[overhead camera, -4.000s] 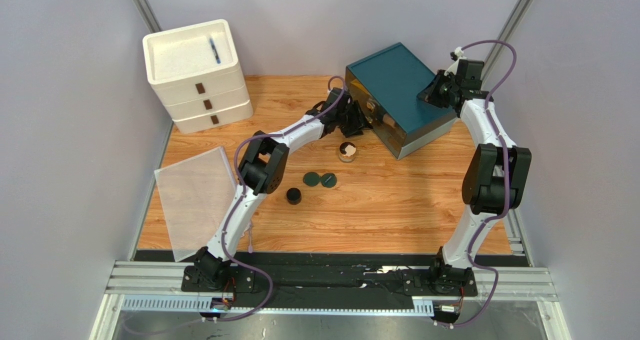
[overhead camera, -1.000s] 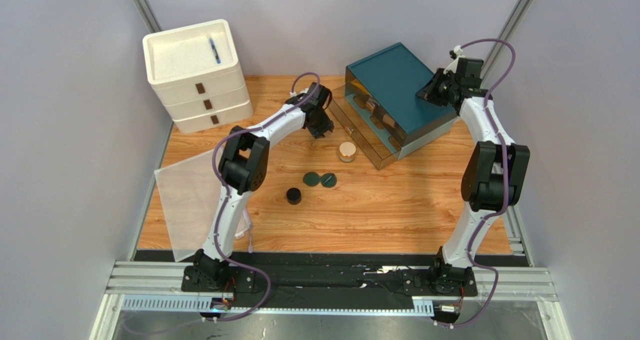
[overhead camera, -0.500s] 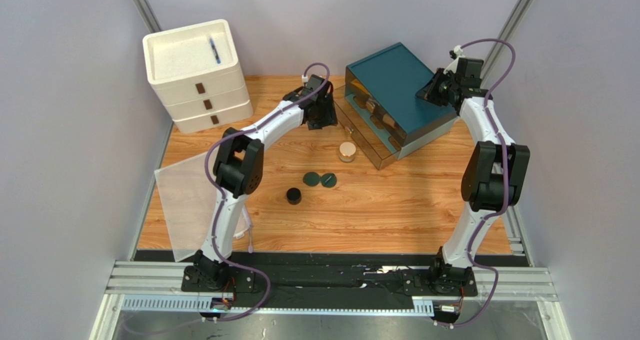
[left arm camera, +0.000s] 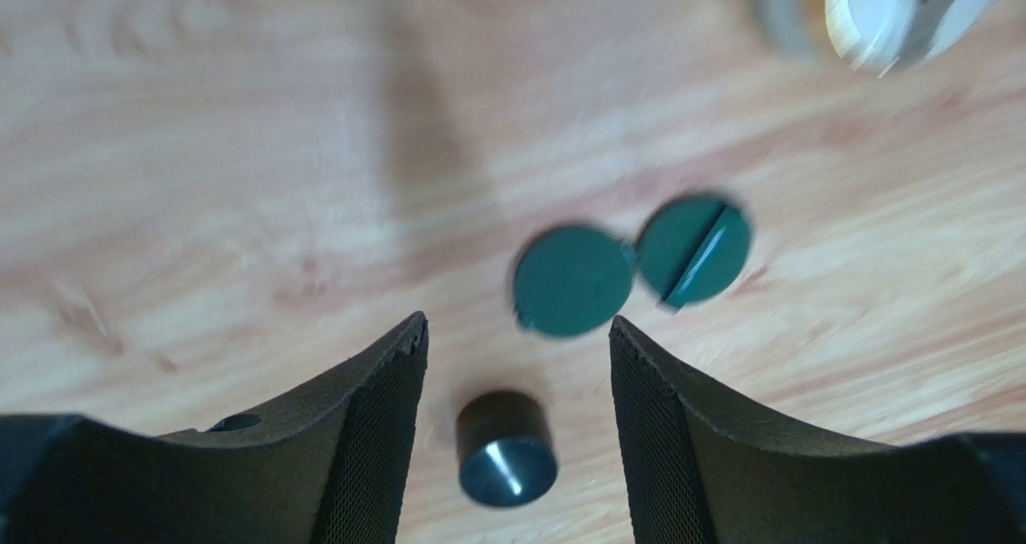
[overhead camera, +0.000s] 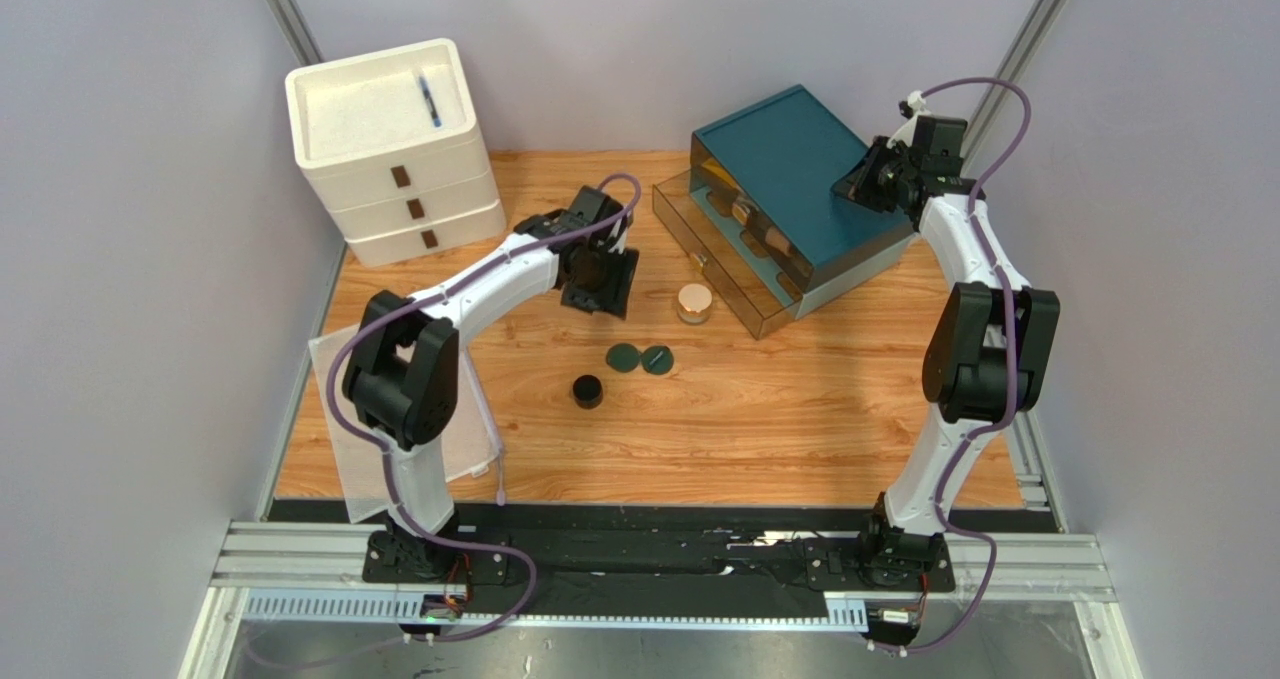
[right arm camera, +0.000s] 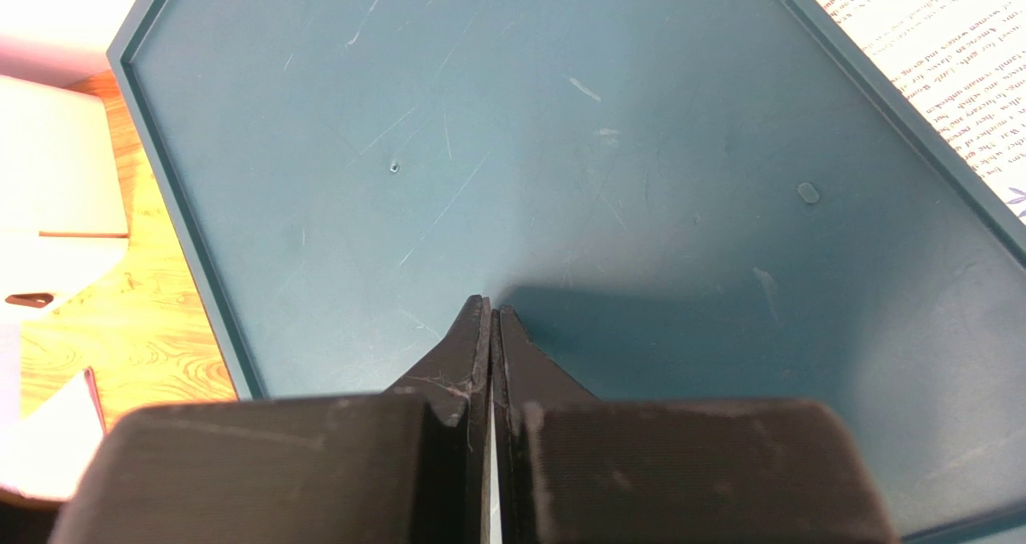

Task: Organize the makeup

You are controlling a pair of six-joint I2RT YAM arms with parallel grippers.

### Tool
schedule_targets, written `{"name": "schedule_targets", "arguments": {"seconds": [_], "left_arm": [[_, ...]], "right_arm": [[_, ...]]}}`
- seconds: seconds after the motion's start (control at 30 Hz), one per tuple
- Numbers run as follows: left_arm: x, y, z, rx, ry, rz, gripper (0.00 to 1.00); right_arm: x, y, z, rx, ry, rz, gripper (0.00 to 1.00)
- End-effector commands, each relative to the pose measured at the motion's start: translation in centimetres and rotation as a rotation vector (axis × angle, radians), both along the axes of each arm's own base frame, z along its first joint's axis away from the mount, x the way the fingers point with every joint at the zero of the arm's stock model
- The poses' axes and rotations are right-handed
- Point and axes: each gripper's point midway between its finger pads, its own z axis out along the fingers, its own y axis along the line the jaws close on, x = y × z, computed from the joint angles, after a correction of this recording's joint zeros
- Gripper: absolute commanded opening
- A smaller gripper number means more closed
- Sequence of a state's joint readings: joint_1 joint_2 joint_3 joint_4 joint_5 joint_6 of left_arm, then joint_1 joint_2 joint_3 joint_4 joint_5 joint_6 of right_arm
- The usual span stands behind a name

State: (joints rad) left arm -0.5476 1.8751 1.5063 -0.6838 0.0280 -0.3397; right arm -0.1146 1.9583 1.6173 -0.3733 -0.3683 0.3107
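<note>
Open wood [left arm camera: 217,184] rings black jar [left arm camera: 506,452]; 2 compacts [left arm camera: 573,281] near

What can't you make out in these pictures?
- Items in the clear pulled-out drawer: top view, too small, partly under the teal rectangular box.
- Round gold-lidded jar: left wrist view, blurred, cut by the top edge.
- Dark green round compacts and black jar: unseen in right wrist view, the box's lid fills it.

I can read no word, brand or number anywhere. The only print I see is fine black lines on a white paper sheet [right arm camera: 951,39], past the dark teal flat box top [right arm camera: 578,148], too small to read.
</note>
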Motion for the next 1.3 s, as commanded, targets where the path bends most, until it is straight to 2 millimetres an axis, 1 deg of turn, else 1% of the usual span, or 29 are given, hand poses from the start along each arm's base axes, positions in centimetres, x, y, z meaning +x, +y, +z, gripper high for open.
{"name": "schedule_targets", "arguments": {"seconds": [0.0,0.03,0.07,0.1,0.13,0.17,0.23,0.37,0.47,0.6,0.63,0.7,0.77,0.8,0.83,0.87,0.97,1.0,1.07,1.1,1.13,1.2,1.23,1.27], "left_arm": [[-5.2,3.0,-0.2,0.048,0.092,-0.006,0.63],[-6.1,3.1,-0.3,0.043,0.114,-0.001,0.63],[-6.7,3.3,0.0,0.035,0.111,0.005,0.63],[-7.7,3.7,-0.8,0.042,0.139,0.014,0.63],[-8.1,3.9,-0.6,0.04,0.139,0.016,0.63],[-8.8,4.0,-1.2,0.045,0.158,0.017,0.63],[-9.7,3.9,-1.5,0.045,0.177,0.013,0.63],[-11.5,4.1,-3.1,0.077,0.22,0.016,0.63],[-11.8,3.5,-4.1,0.075,0.236,0.004,0.63],[-11.7,3.1,-5.3,0.096,0.259,-0.003,0.63],[-11.8,3.1,-5.9,0.107,0.275,-0.002,0.63],[-11.5,3.1,-6.5,0.123,0.281,0.003,0.64],[-11.0,2.8,-6.6,0.125,0.272,0.001,0.64],[-10.9,2.8,-7.1,0.132,0.278,0.003,0.63],[-10.6,2.6,-7.0,0.128,0.273,0.002,0.61],[-10.7,2.4,-7.1,0.124,0.279,-0.002,0.6],[-10.7,2.0,-7.7,0.107,0.291,-0.007,0.46],[-10.7,1.9,-7.8,0.102,0.291,-0.007,0.34],[-11.0,1.9,-8.2,0.095,0.3,-0.007,0.17],[-11.1,1.8,-8.1,0.09,0.304,-0.012,0.07],[-11.0,1.6,-7.9,0.085,0.3,-0.017,0.01],[-10.8,1.5,-7.2,0.08,0.293,-0.029,0.0],[-10.2,1.1,-6.3,0.066,0.268,-0.034,0.0],[-9.9,1.1,-5.6,0.07,0.255,-0.035,0.0]], "right_arm": [[-12.9,-0.7,-17.2,-0.084,0.688,-0.012,0.0],[-12.9,-0.6,-17.2,-0.081,0.687,-0.012,0.0],[-13.0,-0.5,-17.3,-0.081,0.69,-0.011,0.0],[-13.0,-0.5,-17.3,-0.08,0.692,-0.012,0.0],[-13.0,-0.5,-17.3,-0.077,0.692,-0.011,0.0],[-13.0,-0.4,-17.3,-0.075,0.692,-0.01,0.0],[-13.1,-0.3,-17.4,-0.077,0.694,-0.009,0.0],[-13.1,-0.1,-17.3,-0.075,0.69,-0.004,0.0],[-13.1,0.0,-17.3,-0.073,0.689,-0.005,0.0],[-13.2,0.0,-17.3,-0.072,0.69,-0.003,0.0],[-13.3,0.0,-17.3,-0.073,0.69,-0.001,0.0],[-13.2,0.0,-17.3,-0.073,0.687,-0.003,0.0],[-13.3,0.1,-17.3,-0.07,0.69,-0.003,0.0],[-13.3,0.1,-17.2,-0.069,0.689,-0.002,0.0],[-13.2,0.1,-17.2,-0.071,0.687,-0.002,0.0],[-13.2,0.0,-17.2,-0.073,0.687,-0.001,0.0],[-13.0,0.0,-17.1,-0.074,0.684,-0.002,0.0],[-13.1,0.0,-17.1,-0.074,0.687,-0.001,0.0],[-13.0,0.0,-17.0,-0.077,0.683,0.0,0.0],[-13.0,0.0,-17.1,-0.077,0.685,0.0,0.0],[-13.0,0.0,-17.0,-0.077,0.685,0.0,0.0],[-12.9,-0.1,-17.0,-0.081,0.683,0.001,0.0],[-12.9,-0.1,-17.0,-0.08,0.682,0.002,0.0],[-13.0,-0.1,-17.1,-0.079,0.687,0.001,0.0]]}}
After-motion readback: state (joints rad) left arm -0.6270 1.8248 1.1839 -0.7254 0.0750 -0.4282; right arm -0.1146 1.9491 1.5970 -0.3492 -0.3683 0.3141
